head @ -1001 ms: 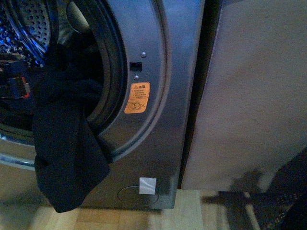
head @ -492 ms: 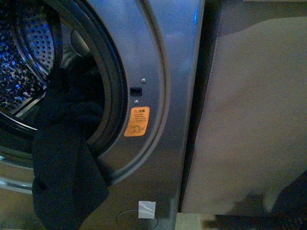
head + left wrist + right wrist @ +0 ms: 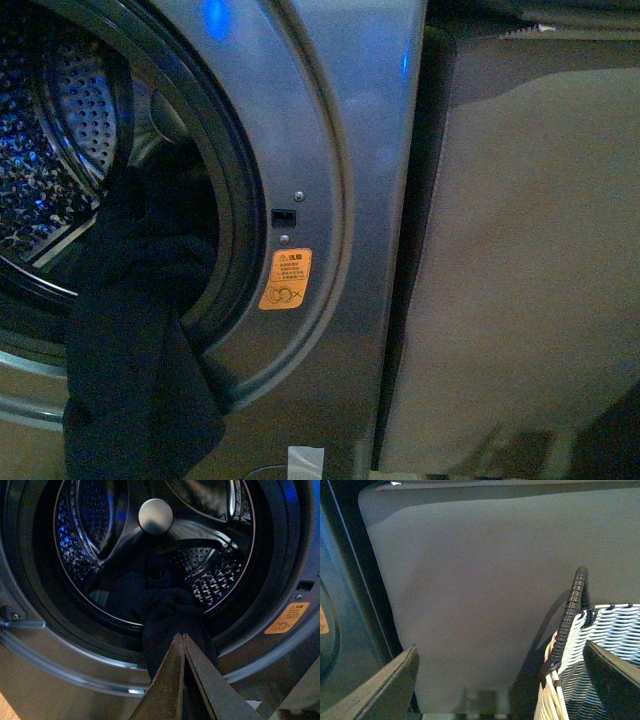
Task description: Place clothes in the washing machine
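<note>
Front view has the navy knit garment half in, half out: its upper part lies over the black door seal into the perforated drum, while a long tail hangs down the front of the washing machine past the port's lower lip. Compared with a second ago the whole scene has slid down the frame (so the camera seems to have risen), and the dark arm piece that sat at the left edge by the port is gone. The garment itself hasn't budged.

Left gripper is backed off just outside the port, fingers clenched together on nothing. Right gripper has its fingers spread wide, empty, over by the white wicker basket and a plain grey panel.

My guess: that dangling tail needs another push inside.
</note>
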Controlling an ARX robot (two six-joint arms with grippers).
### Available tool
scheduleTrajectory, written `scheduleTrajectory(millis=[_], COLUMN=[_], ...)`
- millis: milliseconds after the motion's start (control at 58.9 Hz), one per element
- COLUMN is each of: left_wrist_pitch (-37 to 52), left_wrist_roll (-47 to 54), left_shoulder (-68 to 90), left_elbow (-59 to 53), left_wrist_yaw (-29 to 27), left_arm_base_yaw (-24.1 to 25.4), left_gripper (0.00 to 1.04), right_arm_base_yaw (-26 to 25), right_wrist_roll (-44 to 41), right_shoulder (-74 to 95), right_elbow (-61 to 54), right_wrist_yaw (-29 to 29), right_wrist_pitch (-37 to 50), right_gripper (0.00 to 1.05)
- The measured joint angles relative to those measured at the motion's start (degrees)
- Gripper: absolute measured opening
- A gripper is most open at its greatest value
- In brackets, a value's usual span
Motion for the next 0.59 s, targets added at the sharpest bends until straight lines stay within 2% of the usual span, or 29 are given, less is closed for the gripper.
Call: scheduleTrajectory(millis=[594], left_wrist_pitch=[-14.84], left_wrist_roll=[0.00], left_shoulder=[-15.45], left_elbow=[-0.02], left_wrist_yaw=[0.00], left_arm_base_yaw=[0.00], left_gripper=[0.04], right_arm_base_yaw=[0.00], right_wrist_roll=[0.00], right_shoulder=[0.00], right_elbow=[0.00], right_wrist_yaw=[0.00], right_wrist_pitch=[0.00], right_gripper=[0.97])
